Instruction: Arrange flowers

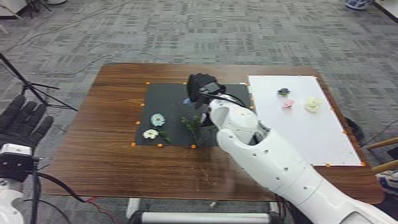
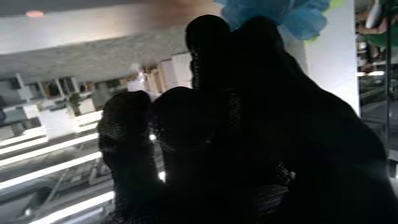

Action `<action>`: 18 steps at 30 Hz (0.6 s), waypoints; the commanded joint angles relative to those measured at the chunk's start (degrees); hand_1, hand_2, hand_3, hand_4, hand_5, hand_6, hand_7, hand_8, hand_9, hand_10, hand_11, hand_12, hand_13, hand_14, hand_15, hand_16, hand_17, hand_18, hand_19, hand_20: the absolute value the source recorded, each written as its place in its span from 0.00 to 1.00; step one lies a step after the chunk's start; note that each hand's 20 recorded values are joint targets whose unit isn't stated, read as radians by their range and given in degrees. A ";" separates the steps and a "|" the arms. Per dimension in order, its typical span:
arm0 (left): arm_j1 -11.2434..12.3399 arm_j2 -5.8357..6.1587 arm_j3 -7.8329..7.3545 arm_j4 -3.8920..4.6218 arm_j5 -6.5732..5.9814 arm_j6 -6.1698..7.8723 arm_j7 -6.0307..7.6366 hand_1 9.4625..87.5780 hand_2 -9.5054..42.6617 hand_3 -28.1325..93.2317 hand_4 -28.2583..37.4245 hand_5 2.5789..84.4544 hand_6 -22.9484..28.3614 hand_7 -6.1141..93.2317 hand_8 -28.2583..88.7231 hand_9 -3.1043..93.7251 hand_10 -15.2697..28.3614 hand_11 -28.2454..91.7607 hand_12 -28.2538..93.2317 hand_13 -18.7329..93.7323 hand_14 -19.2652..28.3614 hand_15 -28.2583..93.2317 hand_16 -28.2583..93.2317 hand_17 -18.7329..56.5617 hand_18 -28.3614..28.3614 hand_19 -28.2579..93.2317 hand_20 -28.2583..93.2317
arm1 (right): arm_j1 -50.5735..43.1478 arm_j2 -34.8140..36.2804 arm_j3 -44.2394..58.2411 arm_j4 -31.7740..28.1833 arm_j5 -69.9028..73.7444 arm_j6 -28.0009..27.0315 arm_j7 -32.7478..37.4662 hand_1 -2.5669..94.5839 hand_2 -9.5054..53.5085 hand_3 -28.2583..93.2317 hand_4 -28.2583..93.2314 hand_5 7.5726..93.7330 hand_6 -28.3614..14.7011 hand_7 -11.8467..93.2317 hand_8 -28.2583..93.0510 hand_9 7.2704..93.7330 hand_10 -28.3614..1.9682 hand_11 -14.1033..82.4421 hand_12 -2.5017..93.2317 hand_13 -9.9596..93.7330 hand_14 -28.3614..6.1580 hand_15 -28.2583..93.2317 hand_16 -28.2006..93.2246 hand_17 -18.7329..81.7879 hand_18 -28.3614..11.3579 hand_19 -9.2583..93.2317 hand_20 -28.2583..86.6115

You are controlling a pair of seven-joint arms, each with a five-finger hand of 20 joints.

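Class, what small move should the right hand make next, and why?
Probably a gentle lowering of the blue flower onto the black mat: the right hand seems to pinch it over the black mat, and two other flowers lie on that mat.

Six flower heads are visible: one dark blue flower (image 1: 283, 91), one pink flower (image 1: 287, 103), one cream flower (image 1: 312, 104), one pale blue flower (image 1: 157, 119), one white flower (image 1: 150, 133) and one bright blue flower (image 2: 306, 22). There is at least one green sprig (image 1: 191, 122); the exact number is unclear. Also: one white board (image 1: 324, 135), one black mat (image 1: 164, 100), one desk (image 1: 115, 175), two hands, left hand (image 1: 22, 122) and right hand (image 1: 202, 87).
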 commanded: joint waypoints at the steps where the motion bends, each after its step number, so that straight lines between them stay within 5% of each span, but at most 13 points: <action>1: -0.06 0.00 -0.12 0.02 0.22 0.20 -0.38 0.15 0.57 0.77 0.00 0.40 0.59 0.15 0.18 0.35 0.65 0.34 0.33 0.37 0.64 0.41 0.20 0.20 0.68 0.41 0.33 | -0.86 -0.98 -0.53 0.20 -1.00 -3.23 1.38 0.67 0.00 0.78 0.00 0.80 0.66 0.43 0.30 0.91 0.70 0.32 0.51 0.83 0.63 0.80 0.52 0.57 0.12 0.93 0.60; 18: 0.22 -0.35 -0.62 -0.28 -0.37 1.03 -0.17 0.15 0.58 0.78 0.00 0.40 0.59 0.16 0.18 0.35 0.65 0.35 0.33 0.37 0.66 0.43 0.21 0.19 0.68 0.42 0.33 | -2.11 -0.57 -0.15 -1.74 0.22 -7.29 3.29 0.63 0.00 0.80 0.00 0.72 0.61 0.33 0.25 0.84 0.64 0.22 0.40 0.79 0.63 0.77 0.55 0.55 0.12 0.91 0.60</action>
